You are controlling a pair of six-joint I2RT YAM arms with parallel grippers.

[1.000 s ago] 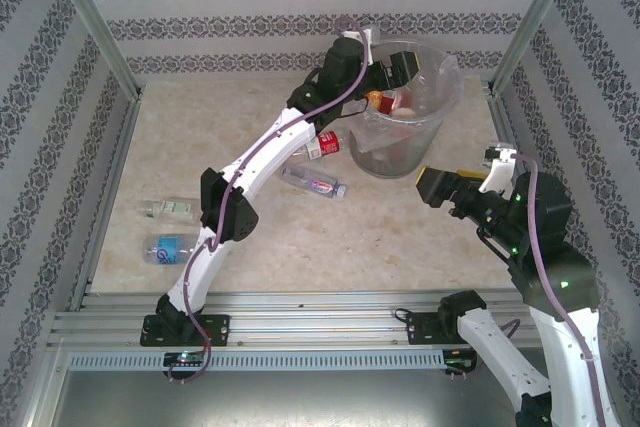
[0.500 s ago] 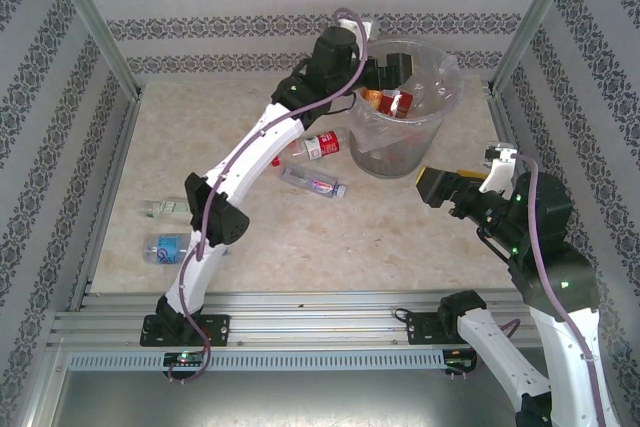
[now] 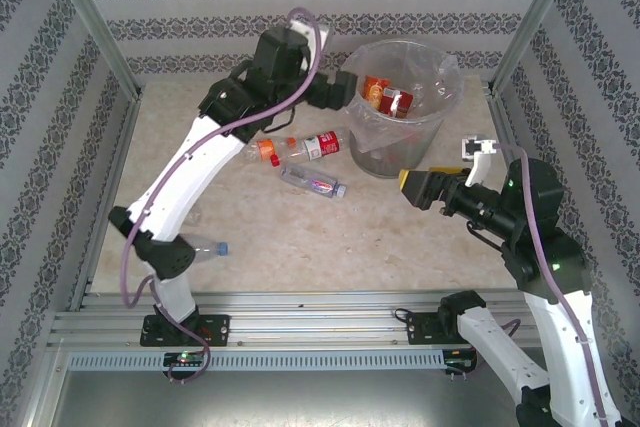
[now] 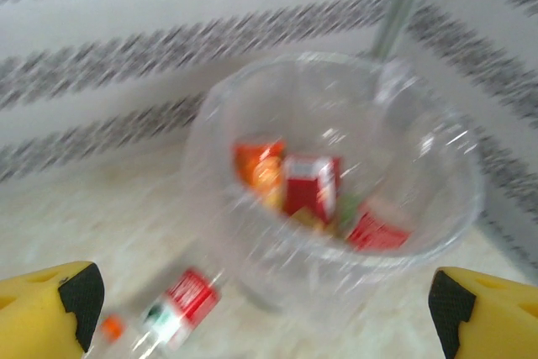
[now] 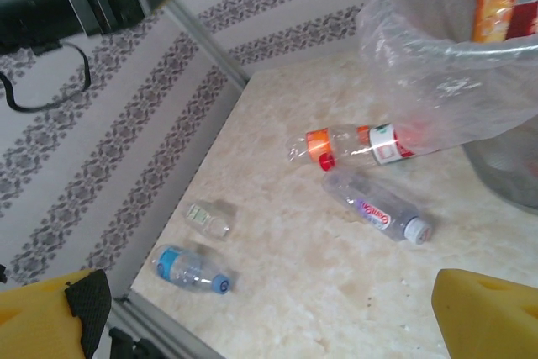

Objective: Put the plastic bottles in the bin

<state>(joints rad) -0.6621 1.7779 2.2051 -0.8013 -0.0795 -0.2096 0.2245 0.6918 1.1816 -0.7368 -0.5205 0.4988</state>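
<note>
The bin [image 3: 438, 115], a clear-bagged bucket, stands at the back right with red and orange packages [image 3: 385, 95] inside. My left gripper [image 3: 337, 90] hangs open just left of its rim, holding nothing. The left wrist view looks blurrily down into the bin [image 4: 202, 136] past open fingertips [image 4: 80, 292]. On the table lie an orange-label bottle [image 3: 265, 150], a red-label bottle [image 3: 320, 144], a clear bottle [image 3: 315, 183] and a blue-capped bottle [image 3: 207, 246]. My right gripper [image 3: 418, 188] is open in front of the bin, above the table. Its view shows a small green-label bottle [image 5: 208, 218].
The left arm's elbow [image 3: 160, 247] sits low over the table's left side, partly covering the blue-capped bottle. Patterned walls and metal posts [image 3: 100, 47] fence the table on three sides. A rail [image 3: 300, 312] runs along the near edge.
My left gripper pulled back from over the bin to its left side, and the arm's elbow swung left. Red and orange packages now lie uncovered in the bin. My right gripper shifted slightly left.
</note>
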